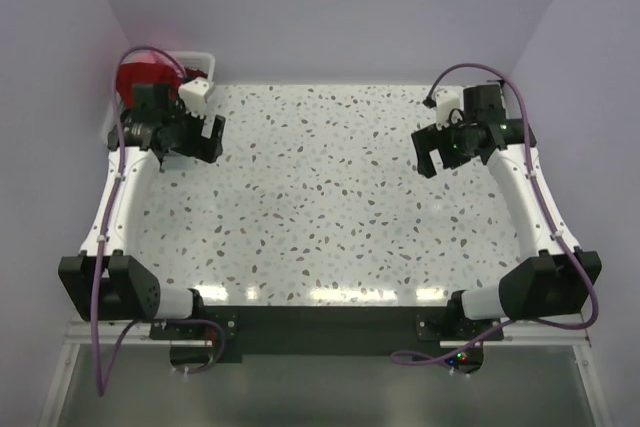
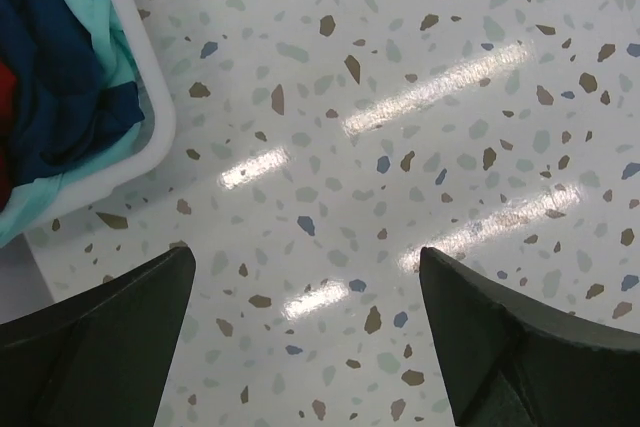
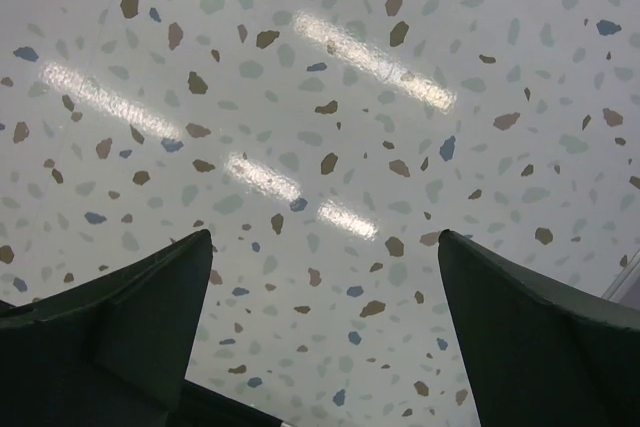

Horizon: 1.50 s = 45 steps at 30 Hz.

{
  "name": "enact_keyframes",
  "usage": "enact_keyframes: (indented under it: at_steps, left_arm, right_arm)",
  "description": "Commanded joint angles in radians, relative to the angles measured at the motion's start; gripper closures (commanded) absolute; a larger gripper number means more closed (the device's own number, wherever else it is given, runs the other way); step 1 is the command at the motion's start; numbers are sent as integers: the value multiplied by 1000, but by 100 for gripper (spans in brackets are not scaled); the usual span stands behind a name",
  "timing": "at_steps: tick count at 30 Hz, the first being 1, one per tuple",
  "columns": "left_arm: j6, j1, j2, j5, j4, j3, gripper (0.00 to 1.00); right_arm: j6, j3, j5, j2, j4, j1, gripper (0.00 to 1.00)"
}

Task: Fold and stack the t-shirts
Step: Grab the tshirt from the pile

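Left claw (image 2: 307, 257) and right claw (image 3: 325, 237) hover released above the speckled table (image 2: 420, 147). T-shirts (image 2: 60, 77) sit bunched in a white basket (image 2: 155, 112) just beside the left claw, probably awaiting its reach.

A robot lab booth; plain lilac walls (image 1: 60, 47) enclose a speckled table (image 1: 330, 207).

A glossy white terrazzo tabletop (image 1: 330, 197), flecked with brown, grey and blue chips, sits between plain pale lilac walls (image 1: 340, 7) at the back and both sides. Bright streaks of reflected light (image 1: 350, 294) lie along its near edge, beside a black strip (image 1: 320, 317).
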Motion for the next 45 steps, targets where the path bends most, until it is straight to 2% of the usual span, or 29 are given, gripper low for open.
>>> enact_keyframes:
  at_steps: [1, 9, 17, 23, 27, 30, 36, 42, 45]
  left_arm:
    - [0, 7, 41, 11, 3, 91, 0]
    - [-63, 113, 320, 45, -37, 473, 0]
    - [-142, 210, 610, -78, 9, 792, 0]
    - [-139, 228, 731, -135, 119, 825, 0]
    - [-175, 254, 783, -169, 257, 829, 1]
    - [-146, 260, 823, -192, 340, 828, 3]
    - [-97, 260, 917, -258, 391, 865, 5]
    - [-101, 260, 984, -236, 420, 898, 21]
    - [-121, 262, 1017, -238, 393, 952, 35]
  right_arm:
    - [-16, 31, -10, -14, -10, -2, 1]
    - [-19, 24, 8, -11, -6, -1, 1]
    - [-23, 22, 5, -7, -1, -1, 1]
    - [-16, 30, 2, 19, 5, -2, 1]
    - [-5, 36, -13, 45, 7, -2, 1]
    - [-2, 36, -21, 70, 4, -2, 1]
    - [-3, 44, -7, 107, 5, -1, 1]
    - [-13, 84, 11, 144, -12, -2, 1]
    - [-17, 90, 30, 144, -12, -2, 1]
